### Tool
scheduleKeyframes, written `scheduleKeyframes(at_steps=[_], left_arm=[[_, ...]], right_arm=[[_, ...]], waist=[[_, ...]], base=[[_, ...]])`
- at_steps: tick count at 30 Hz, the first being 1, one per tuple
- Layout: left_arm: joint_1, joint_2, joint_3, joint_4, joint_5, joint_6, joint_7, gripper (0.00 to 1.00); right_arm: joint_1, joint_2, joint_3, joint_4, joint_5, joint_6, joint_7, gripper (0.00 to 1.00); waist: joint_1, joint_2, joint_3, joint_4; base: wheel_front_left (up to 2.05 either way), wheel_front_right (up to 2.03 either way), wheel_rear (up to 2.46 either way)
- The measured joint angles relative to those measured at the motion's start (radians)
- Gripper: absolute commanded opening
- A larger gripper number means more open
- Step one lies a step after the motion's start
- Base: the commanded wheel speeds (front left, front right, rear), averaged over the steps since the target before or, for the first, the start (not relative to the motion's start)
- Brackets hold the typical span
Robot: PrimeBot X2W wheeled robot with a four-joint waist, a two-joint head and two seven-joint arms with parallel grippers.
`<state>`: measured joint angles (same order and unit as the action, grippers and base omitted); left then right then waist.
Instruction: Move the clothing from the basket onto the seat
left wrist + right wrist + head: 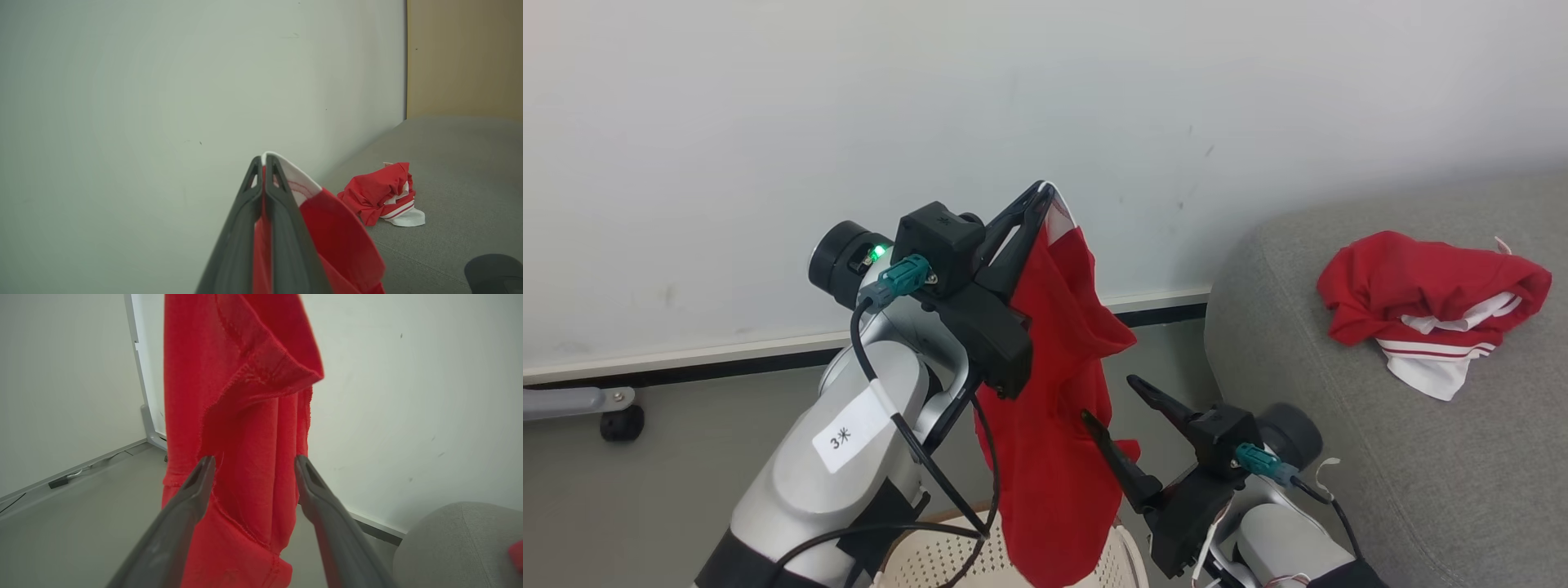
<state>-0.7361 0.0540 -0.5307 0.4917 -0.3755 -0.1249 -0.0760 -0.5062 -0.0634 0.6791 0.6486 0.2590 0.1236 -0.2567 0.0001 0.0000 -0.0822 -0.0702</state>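
Roughly halfway: one crumpled red white-trimmed garment (1429,302) lies on the grey woven seat (1339,457) right of the left gripper (1041,193), which pinches another red garment (1054,425), undelivered, beside the spread right gripper (1109,398).

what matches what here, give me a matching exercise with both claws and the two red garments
Things:
1 left claw
2 right claw
3 long red garment
4 striped-trim garment

States:
a crumpled on the grey seat
b open, holding nothing
c dangling in the air
d shut on cloth

Pairs: 1-d, 2-b, 3-c, 4-a
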Motion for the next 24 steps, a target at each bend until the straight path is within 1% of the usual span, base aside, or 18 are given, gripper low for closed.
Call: scheduleKeyframes(at_steps=[6, 15, 20, 21, 22, 23, 24], left_arm=[[0.0, -0.001, -0.015, -0.01, -0.004, 0.0, 0.022, 0.0], [-0.042, -0.017, -0.068, -0.016, -0.016, 0.0, 0.05, 0.0], [-0.046, -0.017, -0.093, -0.016, -0.046, 0.0, 0.058, 0.0], [-0.047, -0.017, -0.096, -0.016, -0.046, 0.0, 0.062, 0.0], [-0.049, -0.017, -0.099, -0.017, -0.049, 0.0, 0.063, 0.0], [-0.052, -0.017, -0.099, -0.017, -0.053, 0.001, 0.064, 0.0], [-0.054, -0.017, -0.099, -0.017, -0.056, 0.002, 0.064, 0.0]], right_arm=[[-0.034, 0.0, 0.119, 0.02, 0.079, 0.0, 0.0, 1.0], [-0.148, 0.0, 0.232, 0.119, 0.159, 0.0, 0.0, 1.0], [-0.199, 0.001, 0.315, 0.125, 0.237, 0.001, 0.002, 1.0], [-0.209, 0.001, 0.328, 0.123, 0.253, 0.001, 0.004, 0.45], [-0.217, 0.001, 0.34, 0.122, 0.265, 0.001, 0.008, 0.34], [-0.225, 0.001, 0.352, 0.116, 0.279, 0.001, 0.009, 0.11], [-0.23, 0.001, 0.362, 0.111, 0.296, 0.001, 0.009, 0.0]], waist=[[-0.0001, 0.0, -0.005, 0.021], [0.0, 0.0, -0.001, 0.055], [0.0, 0.0, 0.005, 0.08], [0.0, 0.0, 0.006, 0.084], [0.0, 0.0, 0.008, 0.089], [0.0, 0.0, 0.01, 0.093], [-0.0001, 0.0, 0.012, 0.096]], base=[[0.0, 0.0, 0.0], [0.0, 0.0, 0.0], [0.0, 0.0, 0.0], [0.0, 0.0, 0.0], [0.0, 0.0, 0.0], [0.0, 0.0, 0.0], [0.0, 0.0, 0.0]])
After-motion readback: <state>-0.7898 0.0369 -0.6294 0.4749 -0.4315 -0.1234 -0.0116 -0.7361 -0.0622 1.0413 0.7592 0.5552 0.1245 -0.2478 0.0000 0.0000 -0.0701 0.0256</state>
